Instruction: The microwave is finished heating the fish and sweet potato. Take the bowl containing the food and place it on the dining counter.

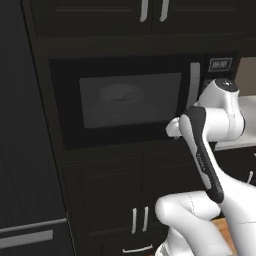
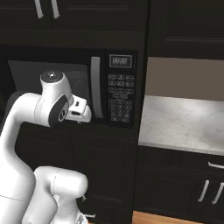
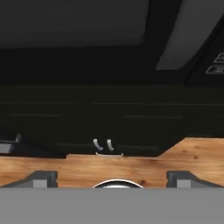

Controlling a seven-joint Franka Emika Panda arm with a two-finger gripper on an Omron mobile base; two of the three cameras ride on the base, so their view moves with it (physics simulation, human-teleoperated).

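The black microwave point(image 1: 130, 100) is set into dark cabinets with its door closed. Its silver handle point(image 2: 96, 87) and button panel point(image 2: 120, 94) are on the right. Through the dark glass the bowl point(image 1: 121, 95) shows faintly as a pale round shape inside. My hand point(image 2: 79, 111) hovers just in front of the door's lower right corner, beside the handle. In the hand view my gripper point(image 3: 114, 179) is open, the two fingertips point(image 3: 41, 178) far apart with nothing between them, looking down past the door point(image 3: 74, 22) at the lower cabinets. The dining counter is out of view.
Dark cabinet doors point(image 1: 135, 210) with small silver pulls sit below the microwave, above a wooden floor point(image 3: 131, 164). A tall dark panel point(image 1: 25, 125) stands to the left. A pale marble worktop point(image 2: 183, 122) on dark drawers lies right of the microwave.
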